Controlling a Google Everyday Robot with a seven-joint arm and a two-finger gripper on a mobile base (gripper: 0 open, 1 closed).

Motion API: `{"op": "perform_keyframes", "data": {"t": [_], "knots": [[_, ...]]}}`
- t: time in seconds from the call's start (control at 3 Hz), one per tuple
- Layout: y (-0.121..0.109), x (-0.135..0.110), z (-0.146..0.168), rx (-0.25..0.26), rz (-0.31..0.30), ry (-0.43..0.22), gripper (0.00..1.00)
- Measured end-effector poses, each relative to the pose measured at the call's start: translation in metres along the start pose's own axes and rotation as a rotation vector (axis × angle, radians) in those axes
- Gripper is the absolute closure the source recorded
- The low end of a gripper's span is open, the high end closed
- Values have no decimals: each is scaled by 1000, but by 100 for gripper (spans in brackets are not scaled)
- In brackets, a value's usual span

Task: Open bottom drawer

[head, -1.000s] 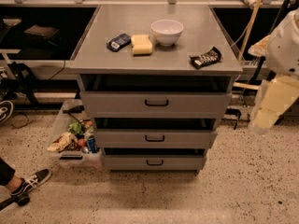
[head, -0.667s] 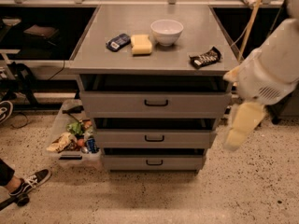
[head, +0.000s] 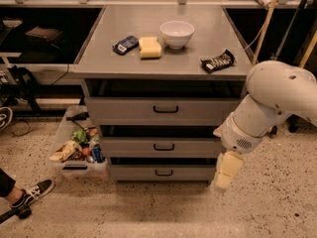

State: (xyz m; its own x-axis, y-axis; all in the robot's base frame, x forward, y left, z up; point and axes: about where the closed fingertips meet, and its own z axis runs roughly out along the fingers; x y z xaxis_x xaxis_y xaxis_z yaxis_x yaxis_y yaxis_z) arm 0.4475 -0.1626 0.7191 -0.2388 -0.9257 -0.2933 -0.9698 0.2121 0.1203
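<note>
The bottom drawer (head: 161, 172) is the lowest, narrowest grey front of the cabinet, closed, with a small black bar handle (head: 164, 172). Above it are the middle drawer (head: 161, 147) and the top drawer (head: 161, 110), both closed. My white arm (head: 270, 103) comes in from the right. My gripper (head: 224, 178) hangs pointing down just right of the bottom drawer's right end, not touching the handle.
On the cabinet top (head: 99, 58) lie a white bowl (head: 177, 32), a yellow sponge (head: 149, 47), a blue packet (head: 125, 44) and a dark snack bar (head: 218, 61). A clear bin of snacks (head: 77, 148) stands on the floor at the left. A person's shoe (head: 32, 192) is at bottom left.
My arm has swung in from the right and lowered, bringing the gripper down beside the bottom drawer's right end. The drawers have not moved.
</note>
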Motion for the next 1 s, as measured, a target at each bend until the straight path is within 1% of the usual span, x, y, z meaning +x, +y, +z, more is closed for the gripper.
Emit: {"op": "perform_keyframes", "data": {"t": [0.33, 0.67, 1.0], "knots": [[0, 0, 0, 0, 0, 0, 0], [-14, -12, 33, 13, -8, -31, 0], [-29, -31, 117, 23, -17, 8, 0]]}}
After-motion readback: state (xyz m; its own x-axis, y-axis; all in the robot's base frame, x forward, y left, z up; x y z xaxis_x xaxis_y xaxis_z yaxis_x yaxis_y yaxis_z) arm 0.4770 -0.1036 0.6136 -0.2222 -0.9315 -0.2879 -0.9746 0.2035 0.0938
